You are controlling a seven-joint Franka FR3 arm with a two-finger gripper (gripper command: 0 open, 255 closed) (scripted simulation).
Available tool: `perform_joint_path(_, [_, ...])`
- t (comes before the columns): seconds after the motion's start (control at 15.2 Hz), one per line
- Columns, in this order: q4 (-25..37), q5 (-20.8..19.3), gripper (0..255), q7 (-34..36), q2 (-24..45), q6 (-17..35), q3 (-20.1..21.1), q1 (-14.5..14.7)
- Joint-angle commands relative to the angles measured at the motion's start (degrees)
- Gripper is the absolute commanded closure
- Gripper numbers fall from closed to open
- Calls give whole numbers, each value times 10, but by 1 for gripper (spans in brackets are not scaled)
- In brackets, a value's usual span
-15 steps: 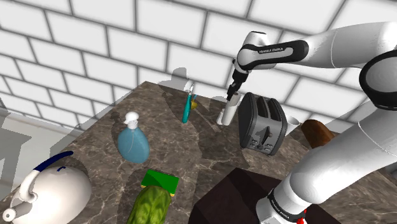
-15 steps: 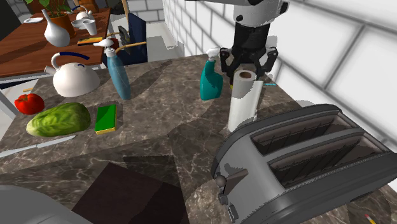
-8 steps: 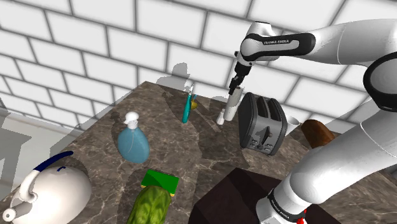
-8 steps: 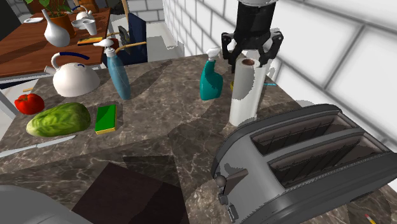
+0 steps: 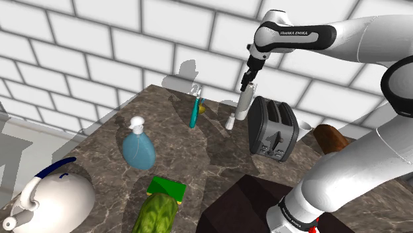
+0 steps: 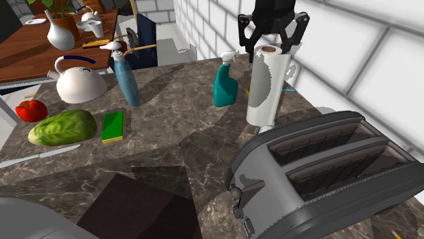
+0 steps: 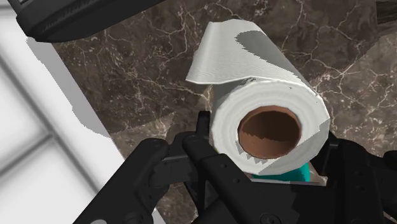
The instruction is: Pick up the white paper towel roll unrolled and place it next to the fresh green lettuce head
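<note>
Gripper (image 6: 270,46) at the upper right of the second exterior view. The fingers (image 7: 213,167) are clenched on the top end of the paper towel roll (image 6: 265,85), one on each side of the brown core.

- Roll hangs upright, just beside the toaster (image 6: 319,173) and the teal spray bottle (image 6: 225,85). Its base looks just clear of the marble surface (image 6: 183,129); I cannot be sure of the gap.
- A loose sheet flap stands off the roll's side, seen in the wrist view.
- Lettuce head (image 6: 61,127) is at the left of the same view, well apart from the roll. The green sponge (image 6: 113,126) is just beside it, with a knife (image 6: 34,157) below and a tomato (image 6: 31,110) above.

Judgement: lift is under way, carry not yet begun.

Risks from here:
1. The hold is at one end of a tall, soft roll. A quick sideways move could swing the base, or squash the paper until it slips out.
2. The route toward the lettuce passes the spray bottle and the blue dispenser bottle (image 6: 126,75). A low carry could knock either one over.
3. The flap may snag on the toaster's edge.
4. The drop zone is crowded. Setting down on the sponge or knife would leave the roll tilted, and it might topple.
</note>
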Motion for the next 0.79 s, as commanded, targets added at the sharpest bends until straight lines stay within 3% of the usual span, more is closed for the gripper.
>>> perform_joint_path(0.0, [16, 0, 255, 0, 0, -15, 1, 1])
perform_joint_path(0.73, [108, 4, 255, -3, 8, -100, 3, 2])
